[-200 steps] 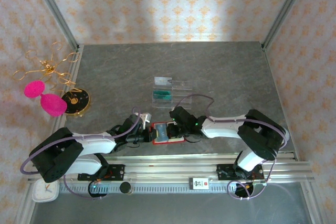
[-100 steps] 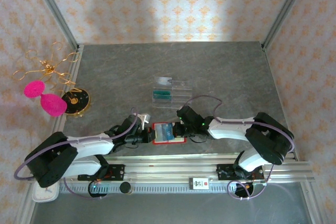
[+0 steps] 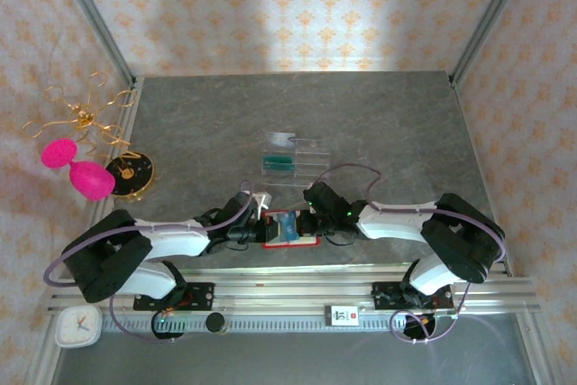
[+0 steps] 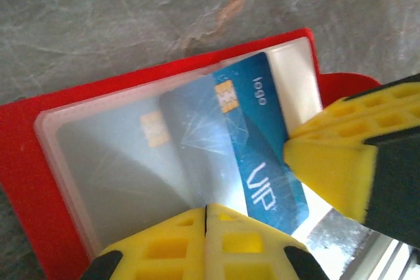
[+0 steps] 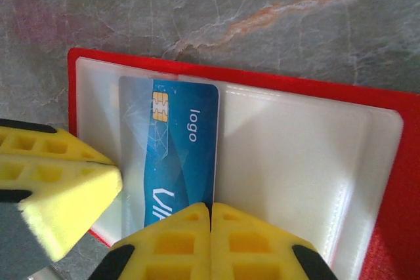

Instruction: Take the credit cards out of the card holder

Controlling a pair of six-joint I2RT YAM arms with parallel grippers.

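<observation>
The card holder [image 3: 302, 242] is a red wallet lying open near the table's front edge, between my two grippers. A blue credit card [image 4: 259, 155] printed "VIP" sits askew in its clear sleeve, next to a whitish-grey card [image 4: 125, 155] under the plastic. My left gripper [image 4: 207, 209] is shut, its tips resting on the sleeve at the wallet's edge. My right gripper [image 5: 210, 206] is shut too, its tips down at the blue card's [image 5: 174, 149] long edge on the red wallet [image 5: 394, 181]. From above, the left gripper [image 3: 260, 227] and right gripper [image 3: 306, 222] flank the wallet.
A clear slotted tray [image 3: 311, 169] holding a teal card [image 3: 278, 165] stands behind the wallet. A gold stand [image 3: 128, 171] with pink ornaments [image 3: 90, 179] is at the left. A small clock [image 3: 77, 324] and the metal rail [image 3: 361, 290] lie at the near edge.
The left arm has reached right, bringing its gripper onto the wallet's left edge. The right gripper shifted slightly right and then held. Both stayed shut.
</observation>
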